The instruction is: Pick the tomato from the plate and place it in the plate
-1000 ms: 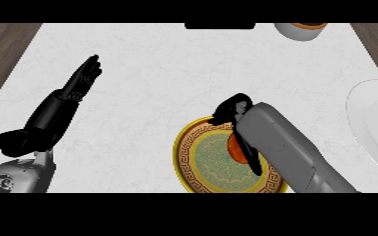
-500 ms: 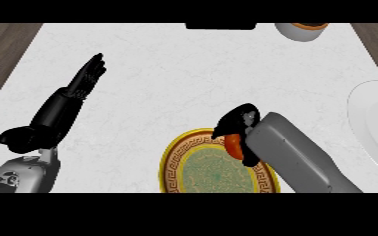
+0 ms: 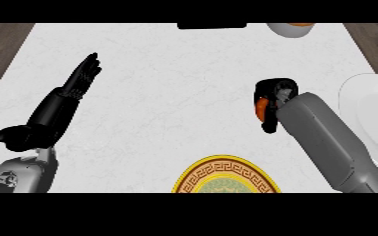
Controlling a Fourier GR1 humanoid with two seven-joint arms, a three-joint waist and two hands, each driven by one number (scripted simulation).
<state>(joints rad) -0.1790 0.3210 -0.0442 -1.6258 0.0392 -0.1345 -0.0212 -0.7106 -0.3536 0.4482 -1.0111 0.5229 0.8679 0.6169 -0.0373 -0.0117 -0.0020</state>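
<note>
Right hand fingers curled round tomato, between gold-rimmed plate and white plate; left hand fingers straight.

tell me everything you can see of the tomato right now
Only an orange-red sliver of the round tomato shows. The black right hand is curled round it and hides the rest. It is held above the white counter, off the gold-rimmed patterned plate, left of the plain white plate.

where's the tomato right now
In the head view, right of centre: held in the right hand above the counter, tomato between the gold-rimmed plate and white plate.
</note>
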